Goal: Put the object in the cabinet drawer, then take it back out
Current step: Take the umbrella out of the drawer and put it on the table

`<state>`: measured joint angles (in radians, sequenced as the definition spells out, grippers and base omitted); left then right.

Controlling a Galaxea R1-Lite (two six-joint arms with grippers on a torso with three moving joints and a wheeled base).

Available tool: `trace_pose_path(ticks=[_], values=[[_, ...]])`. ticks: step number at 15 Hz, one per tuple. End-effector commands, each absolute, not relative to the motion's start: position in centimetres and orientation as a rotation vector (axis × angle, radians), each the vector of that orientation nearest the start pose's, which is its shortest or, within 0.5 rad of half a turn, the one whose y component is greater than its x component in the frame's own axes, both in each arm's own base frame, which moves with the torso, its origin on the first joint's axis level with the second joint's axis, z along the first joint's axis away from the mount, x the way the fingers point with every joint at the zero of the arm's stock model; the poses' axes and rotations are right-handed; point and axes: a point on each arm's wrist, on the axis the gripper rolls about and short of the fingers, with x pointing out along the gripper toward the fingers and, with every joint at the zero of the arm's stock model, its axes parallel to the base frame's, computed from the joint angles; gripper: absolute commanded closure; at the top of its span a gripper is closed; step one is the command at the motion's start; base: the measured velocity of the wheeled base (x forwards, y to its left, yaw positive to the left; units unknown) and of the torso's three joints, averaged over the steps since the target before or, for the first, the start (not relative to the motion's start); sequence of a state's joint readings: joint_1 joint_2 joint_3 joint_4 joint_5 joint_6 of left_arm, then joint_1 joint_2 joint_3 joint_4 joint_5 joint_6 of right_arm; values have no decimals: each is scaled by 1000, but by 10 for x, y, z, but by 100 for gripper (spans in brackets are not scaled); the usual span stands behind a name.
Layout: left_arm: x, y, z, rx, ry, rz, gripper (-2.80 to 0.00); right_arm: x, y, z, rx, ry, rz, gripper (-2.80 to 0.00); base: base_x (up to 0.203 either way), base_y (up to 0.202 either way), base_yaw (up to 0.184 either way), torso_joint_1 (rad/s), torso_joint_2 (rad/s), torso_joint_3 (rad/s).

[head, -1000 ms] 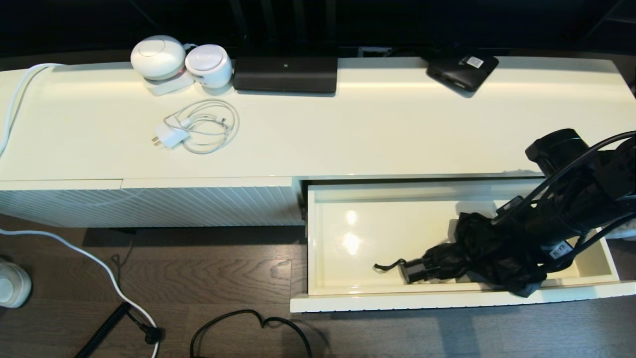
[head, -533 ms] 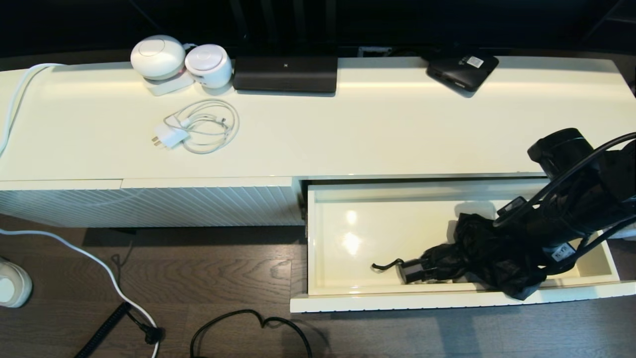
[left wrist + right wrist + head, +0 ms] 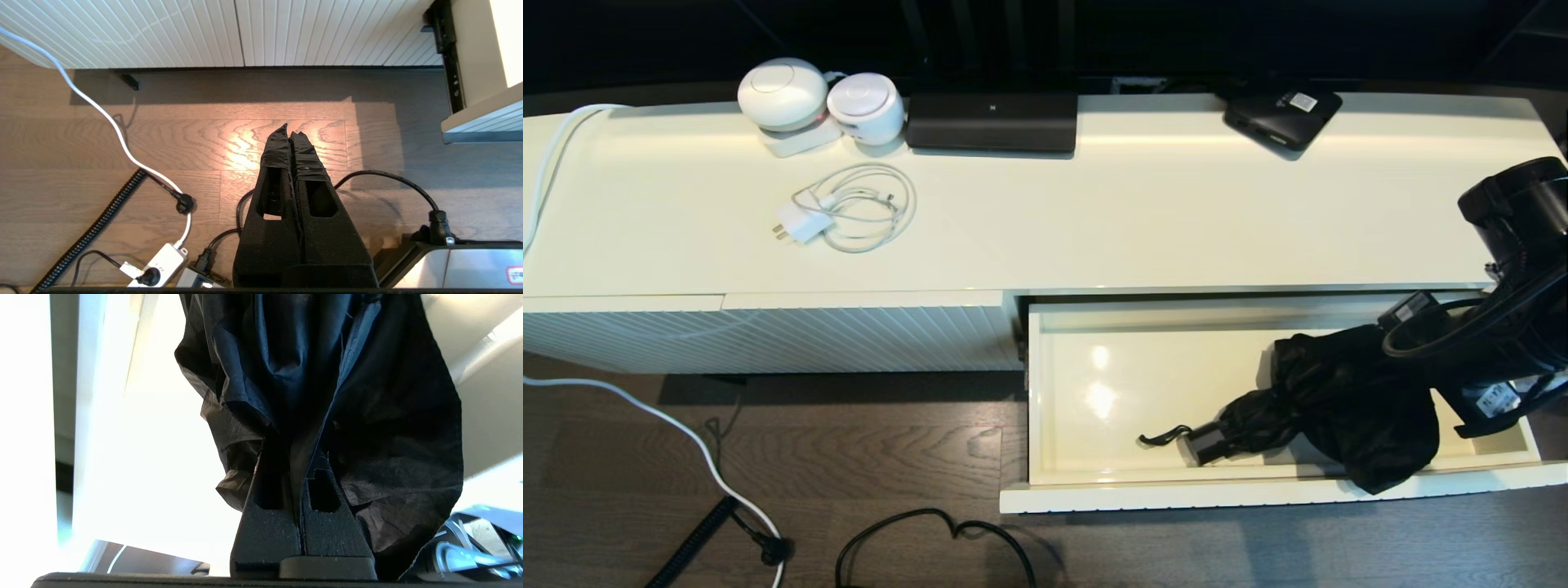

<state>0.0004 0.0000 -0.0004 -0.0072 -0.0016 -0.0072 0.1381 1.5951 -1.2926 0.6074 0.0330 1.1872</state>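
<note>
The black folding umbrella (image 3: pixel 1347 408) lies slanted in the open cream drawer (image 3: pixel 1111 384). Its short handle (image 3: pixel 1205 445) and wrist loop (image 3: pixel 1164 437) rest on the drawer floor near the front wall. Its bunched fabric rises toward my right arm (image 3: pixel 1503 327) and spills over the front rim. In the right wrist view my right gripper (image 3: pixel 296 457) is shut on a fold of the umbrella fabric (image 3: pixel 367 396). My left gripper (image 3: pixel 291 130) hangs shut and empty above the wooden floor, left of the drawer's corner (image 3: pixel 482 122).
On the cabinet top stand a flat black box with a white sticker (image 3: pixel 1282 114), a black device (image 3: pixel 992 121), two white round gadgets (image 3: pixel 784 94) and a white charger with coiled cable (image 3: pixel 849 208). Cables (image 3: pixel 931 531) lie on the floor before the ribbed panel (image 3: pixel 768 339).
My right arm has risen a little, while the umbrella's fabric end lies about where it was. The handle has slid slightly right along the drawer floor.
</note>
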Motion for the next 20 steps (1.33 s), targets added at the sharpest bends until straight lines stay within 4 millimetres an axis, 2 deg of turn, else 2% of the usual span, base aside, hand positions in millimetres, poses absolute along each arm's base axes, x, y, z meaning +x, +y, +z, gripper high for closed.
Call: trace_pose_path(ticks=[1,4,20], values=[[-23,0,77,-8,-9,0,0,246,36,248,1062,863,-378,0,0,0,0,0,0,0],[-23,0,77,-8,-9,-1,0,244,36,247,1060,870,-382,0,0,0,0,0,0,0],[-23,0,77,-8,-9,0,0,183,35,320,1078,701,-218,0,0,0,0,0,0,0]])
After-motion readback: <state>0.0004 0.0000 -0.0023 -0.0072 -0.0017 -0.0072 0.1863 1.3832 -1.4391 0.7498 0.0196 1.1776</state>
